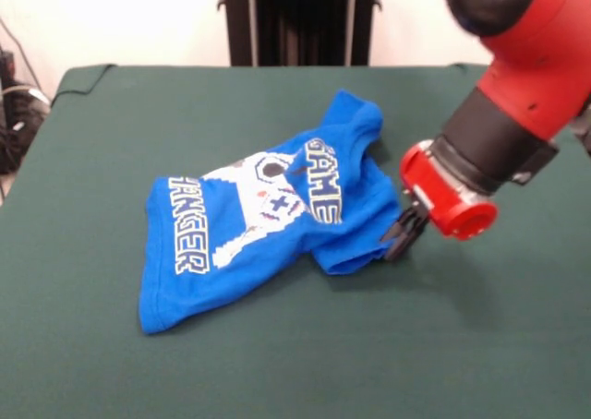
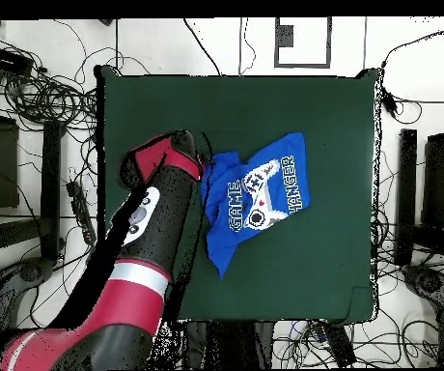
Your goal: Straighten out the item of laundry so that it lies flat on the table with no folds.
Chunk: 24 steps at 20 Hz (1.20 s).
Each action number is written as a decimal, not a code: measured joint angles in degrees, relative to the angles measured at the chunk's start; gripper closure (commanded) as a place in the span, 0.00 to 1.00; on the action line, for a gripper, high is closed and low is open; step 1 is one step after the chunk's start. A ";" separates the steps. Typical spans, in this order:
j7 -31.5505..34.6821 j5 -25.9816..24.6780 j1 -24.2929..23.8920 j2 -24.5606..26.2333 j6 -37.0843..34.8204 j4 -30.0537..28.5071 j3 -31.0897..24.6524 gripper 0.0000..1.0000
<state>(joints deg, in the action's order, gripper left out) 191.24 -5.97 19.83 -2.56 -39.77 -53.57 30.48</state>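
At centre right of the front view, the gripper pinches the blue T-shirt's folded edge; the shirt stretches leftward across the table.

Tangled black cables sprawl over the pale floor beyond the cloth-covered surface. Dark equipment racks stand at both sides (their contents cannot be made out), and a black upright frame rises against the white wall.
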 measured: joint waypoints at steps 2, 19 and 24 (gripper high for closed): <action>0.00 -0.01 0.32 -0.94 1.71 -0.28 -0.12 1.00; 0.00 -6.16 -5.02 -14.64 47.52 -9.92 -15.58 1.00; 0.00 -7.73 -9.10 -15.12 32.16 -10.56 -20.31 0.00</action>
<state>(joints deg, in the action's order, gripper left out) 191.24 -13.70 10.73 -17.68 -7.61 -64.13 10.17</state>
